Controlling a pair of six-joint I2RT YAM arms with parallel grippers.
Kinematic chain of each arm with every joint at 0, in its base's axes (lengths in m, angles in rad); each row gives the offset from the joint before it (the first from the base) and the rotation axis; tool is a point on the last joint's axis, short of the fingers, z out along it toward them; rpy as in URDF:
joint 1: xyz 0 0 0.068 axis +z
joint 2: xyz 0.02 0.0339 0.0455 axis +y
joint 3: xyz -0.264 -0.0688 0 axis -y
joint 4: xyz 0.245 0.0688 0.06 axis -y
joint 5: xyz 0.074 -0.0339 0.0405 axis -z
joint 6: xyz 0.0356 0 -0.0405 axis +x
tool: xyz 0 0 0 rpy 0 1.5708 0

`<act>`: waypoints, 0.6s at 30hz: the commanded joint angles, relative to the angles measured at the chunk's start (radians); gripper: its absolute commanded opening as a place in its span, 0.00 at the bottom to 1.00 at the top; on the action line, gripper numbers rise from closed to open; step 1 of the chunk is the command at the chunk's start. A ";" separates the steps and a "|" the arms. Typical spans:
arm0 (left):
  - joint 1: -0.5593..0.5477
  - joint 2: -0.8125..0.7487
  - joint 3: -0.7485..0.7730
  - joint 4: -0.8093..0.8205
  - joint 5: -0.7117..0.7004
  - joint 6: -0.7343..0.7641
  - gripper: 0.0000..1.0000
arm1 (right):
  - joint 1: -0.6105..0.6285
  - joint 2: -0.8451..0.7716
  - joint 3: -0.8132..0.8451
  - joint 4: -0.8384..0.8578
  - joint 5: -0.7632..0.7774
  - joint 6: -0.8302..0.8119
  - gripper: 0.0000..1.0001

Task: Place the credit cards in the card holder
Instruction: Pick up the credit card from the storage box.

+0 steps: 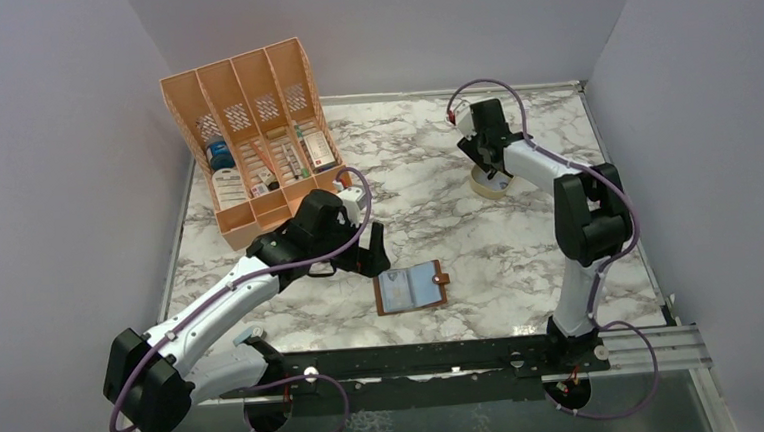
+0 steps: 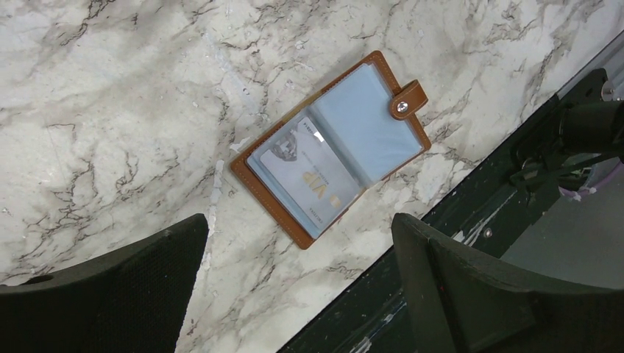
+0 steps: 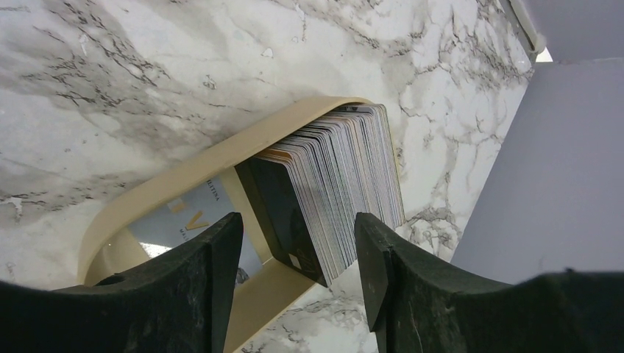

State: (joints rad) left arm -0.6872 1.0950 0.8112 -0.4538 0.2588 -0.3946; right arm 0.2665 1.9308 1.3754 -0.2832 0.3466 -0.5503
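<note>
- Above the table [image 1: 426, 173], in the top view, the holder [image 1: 410, 287] lies open near the front edge. The left claw [image 1: 365, 255] hangs just left of it, spread and empty. The right claw [image 1: 492, 164] is well behind and right of the holder, over the stand [image 1: 486, 185]. An organiser [image 1: 254, 149] sits behind and left of the holder.
- Left wrist view: the holder [image 2: 331, 147] lies flat just past the wide-spread fingers [image 2: 110, 294], untouched. One card [image 2: 309, 187] sits in its left sleeve, and the right sleeve looks empty.
- Right wrist view: the cards [image 3: 338, 169] stand on edge in the stand [image 3: 169, 184], far from the holder. The fingers [image 3: 213, 279] are spread to either side of the stack's near end. Whether they touch it I cannot tell.
- Risks: jaws this wide across the stack could pinch several cards at once, or drag and tip the light stand. With nothing pinning the holder, a card pushed into a sleeve could slide it away.
</note>
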 commanded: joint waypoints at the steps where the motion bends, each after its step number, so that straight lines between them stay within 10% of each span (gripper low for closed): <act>1: 0.004 -0.017 0.020 -0.014 -0.036 0.004 0.99 | -0.007 0.033 0.005 0.046 0.045 -0.054 0.58; 18: 0.008 -0.016 0.026 -0.017 -0.053 0.004 0.99 | -0.021 0.084 0.008 0.119 0.143 -0.118 0.46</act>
State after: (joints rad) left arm -0.6868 1.0927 0.8112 -0.4595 0.2310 -0.3946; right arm 0.2539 2.0144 1.3750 -0.2237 0.4408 -0.6521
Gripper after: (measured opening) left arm 0.991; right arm 0.479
